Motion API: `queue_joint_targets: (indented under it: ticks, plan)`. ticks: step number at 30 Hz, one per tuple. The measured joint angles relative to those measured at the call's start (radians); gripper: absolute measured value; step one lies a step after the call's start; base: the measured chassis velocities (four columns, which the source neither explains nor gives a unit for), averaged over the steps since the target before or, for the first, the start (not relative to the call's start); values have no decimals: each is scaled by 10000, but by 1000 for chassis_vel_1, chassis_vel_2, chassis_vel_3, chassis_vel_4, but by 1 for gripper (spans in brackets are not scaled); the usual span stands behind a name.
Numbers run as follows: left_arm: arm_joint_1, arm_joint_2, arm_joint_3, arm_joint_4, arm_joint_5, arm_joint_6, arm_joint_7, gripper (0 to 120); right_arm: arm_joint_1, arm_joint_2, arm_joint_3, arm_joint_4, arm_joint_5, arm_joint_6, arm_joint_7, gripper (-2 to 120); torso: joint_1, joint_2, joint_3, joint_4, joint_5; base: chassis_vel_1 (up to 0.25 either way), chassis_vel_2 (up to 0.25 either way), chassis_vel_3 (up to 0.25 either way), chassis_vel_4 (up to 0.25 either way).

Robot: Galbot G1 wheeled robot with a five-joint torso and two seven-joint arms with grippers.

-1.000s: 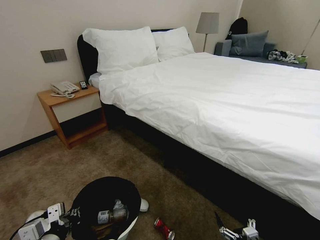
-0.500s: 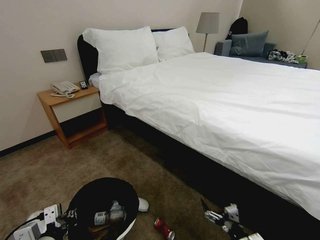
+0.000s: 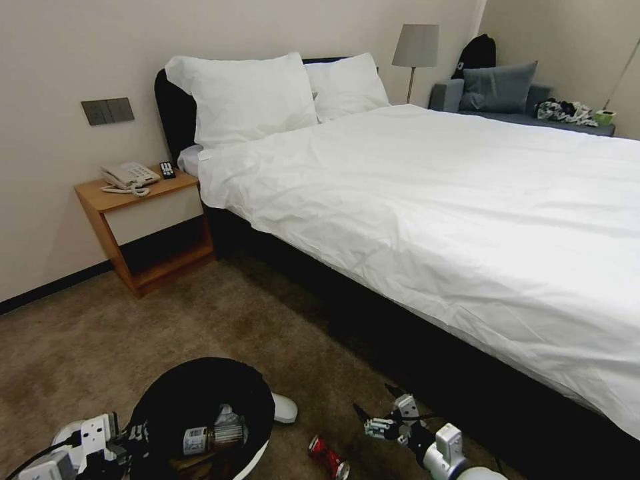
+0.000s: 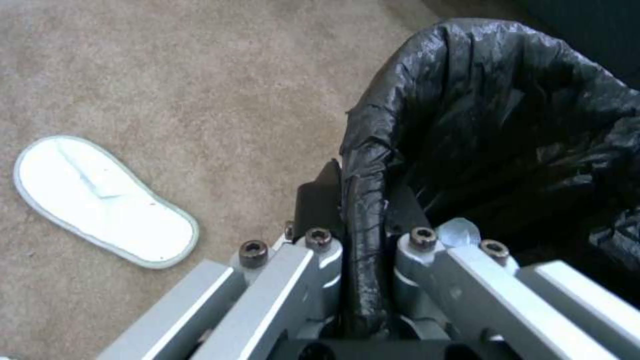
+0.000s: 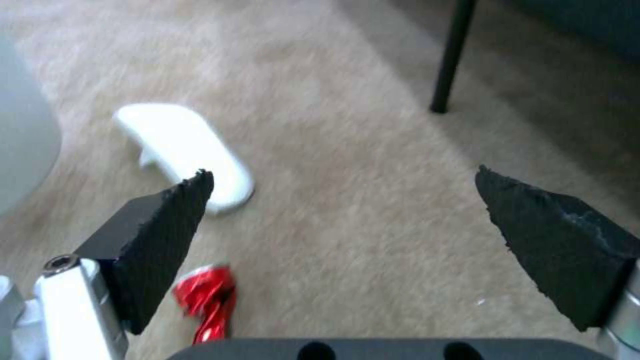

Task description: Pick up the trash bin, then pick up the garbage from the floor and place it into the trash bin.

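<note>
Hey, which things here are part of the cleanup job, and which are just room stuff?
Job: trash bin clamped at its rim by the left gripper; red can; white slipper; second slipper; open right gripper.
Room stuff: bed; nightstand; telephone; lamp.

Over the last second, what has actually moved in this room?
The right gripper has come up from the picture's bottom edge and swung leftward toward the red can, fingers wide open, holding nothing. The trash bin, clamped at its rim by the left gripper, slid slightly lower. The can and the white slipper stayed on the carpet.
</note>
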Motion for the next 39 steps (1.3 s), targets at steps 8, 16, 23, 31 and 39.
queue_joint_targets:
  ticks: [8, 16, 23, 31, 39]
  plan:
    - [21, -17, -18, -1, 11, -12, 5, 4, 809, 119, -1052, -959, -440, 73, -420, 100, 0, 0, 0, 2, 1, 0, 0, 0, 0]
    - [0, 50, -41, -1, -13, -15, 27, 4, 1679, 106, -2132, -1714, -915, 9, -522, 100, 0, 0, 0, 2, -1, 0, 0, 0, 0]
    - [-8, -4, -35, 43, -9, -33, 46, 4, 2071, 338, -2823, -2159, -475, -360, -289, 100, 0, 0, 0, 2, 0, 0, 0, 0, 0]
    - [-28, -13, -41, 46, -5, -36, 50, 4, 2411, 817, -3472, -2630, 280, -703, 23, 100, 0, 0, 0, 2, 0, 0, 0, 0, 0]
    - [-6, -22, -40, 8, 5, -36, 50, 4, 2577, 921, -3713, -2723, 953, -988, 196, 100, 0, 1, -1, 2, 0, 0, 0, 0, 0]
